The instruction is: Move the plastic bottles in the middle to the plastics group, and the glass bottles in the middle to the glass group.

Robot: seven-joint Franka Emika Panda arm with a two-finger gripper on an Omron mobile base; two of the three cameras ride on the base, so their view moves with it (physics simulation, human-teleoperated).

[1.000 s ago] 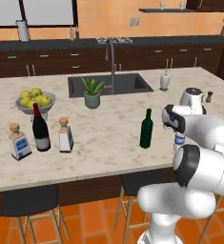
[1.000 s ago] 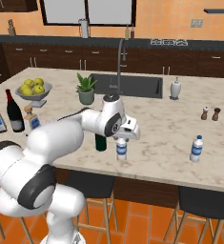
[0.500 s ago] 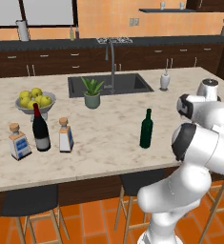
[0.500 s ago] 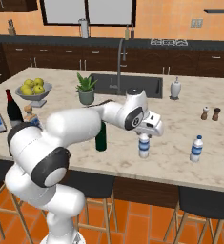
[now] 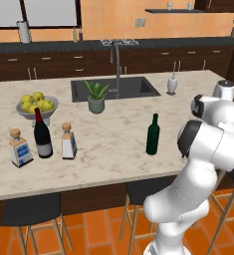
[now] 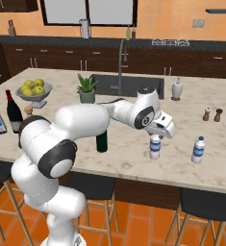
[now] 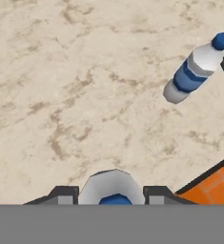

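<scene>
Claw (image 7: 111, 193) carried bottle (image 6: 155, 145) rightward, seemingly near counter edge (image 7: 206, 176).

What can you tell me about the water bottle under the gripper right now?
The water bottle is small and looks like clear plastic, with a blue label band around the middle. It is held upright just above the marble counter, near the front edge. The gripper sits right over its top, and in the hand view the bottle's rounded shoulder and blue top lie between the two fingertips. The fingers are gripping it. A matching bottle stands apart to its right.
</scene>
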